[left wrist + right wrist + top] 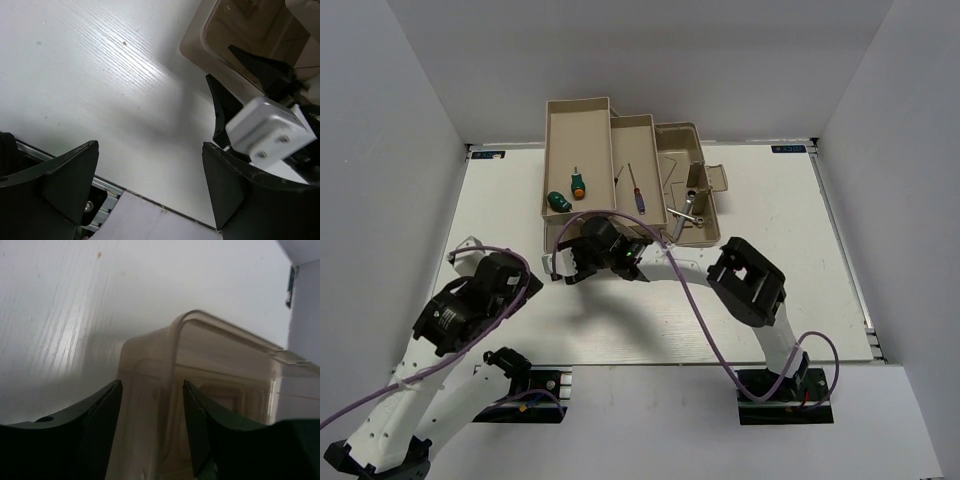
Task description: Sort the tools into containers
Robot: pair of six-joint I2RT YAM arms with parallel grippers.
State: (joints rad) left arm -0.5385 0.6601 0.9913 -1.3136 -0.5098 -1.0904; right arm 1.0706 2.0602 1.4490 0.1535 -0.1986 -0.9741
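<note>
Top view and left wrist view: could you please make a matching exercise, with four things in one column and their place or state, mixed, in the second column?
1. green-handled screwdrivers
2. purple-handled screwdriver
3. silver wrenches
4. left pincer

A. in the middle tray
B. open, above the table
C. in the right compartment
D. in the left tray

Pairs: 1-D, 2-A, 3-C, 4-B.

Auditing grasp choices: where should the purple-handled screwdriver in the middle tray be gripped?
Probably its handle, from straight above, squeezed across its width: the purple-handled screwdriver lies flat along the middle tray, handle at the near end.
</note>
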